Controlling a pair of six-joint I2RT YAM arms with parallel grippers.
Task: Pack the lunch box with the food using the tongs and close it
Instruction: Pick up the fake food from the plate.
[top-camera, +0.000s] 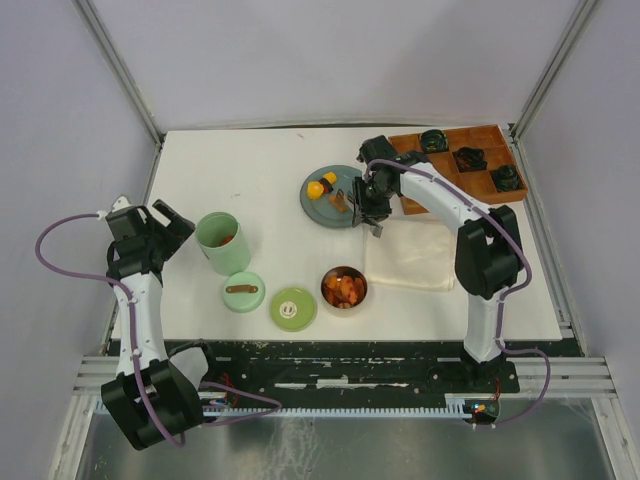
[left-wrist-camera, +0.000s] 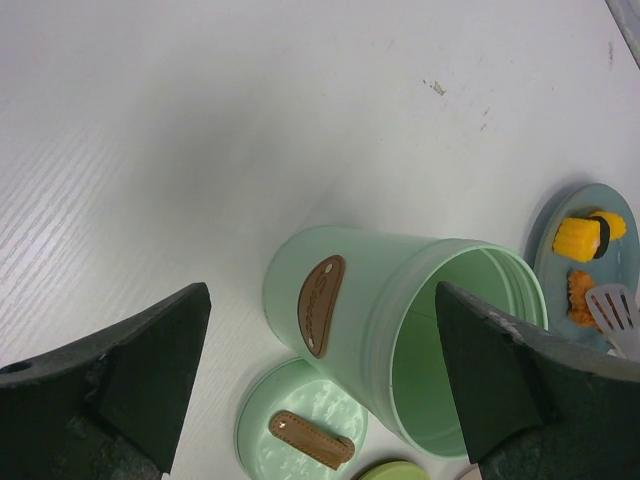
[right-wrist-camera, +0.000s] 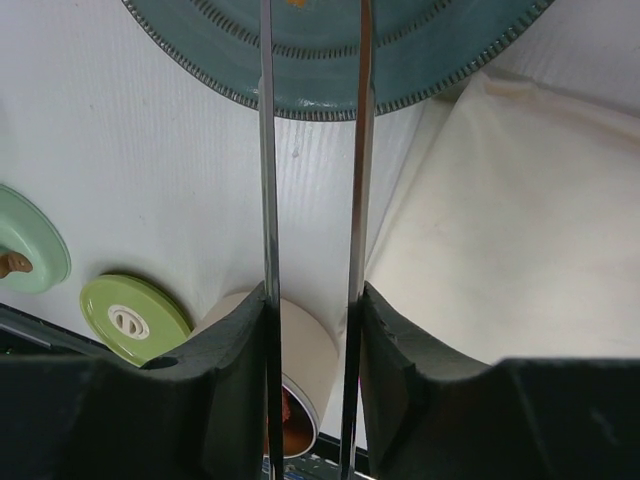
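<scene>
Table (top-camera: 250, 170), white, matt. Cream cloth (top-camera: 415, 260), soft, folded, beside right arm (top-camera: 482, 250). Grey-blue plate (right-wrist-camera: 440, 50), ribbed rim: straight ahead of right claw (right-wrist-camera: 312, 310), on long axis of tongs (right-wrist-camera: 265, 150); right arm nearer. Mint canister (left-wrist-camera: 400, 310) upright, lid off, just before left claw (top-camera: 172, 222), spread wide, empty. Steel bowl (top-camera: 324, 288) holds orange pieces (top-camera: 345, 290). Right claw half closed, pinching thin steel tongs, blades apart, tips over plate. There: yellow piece (left-wrist-camera: 578, 238), black band; orange-brown piece (left-wrist-camera: 578, 292).
</scene>
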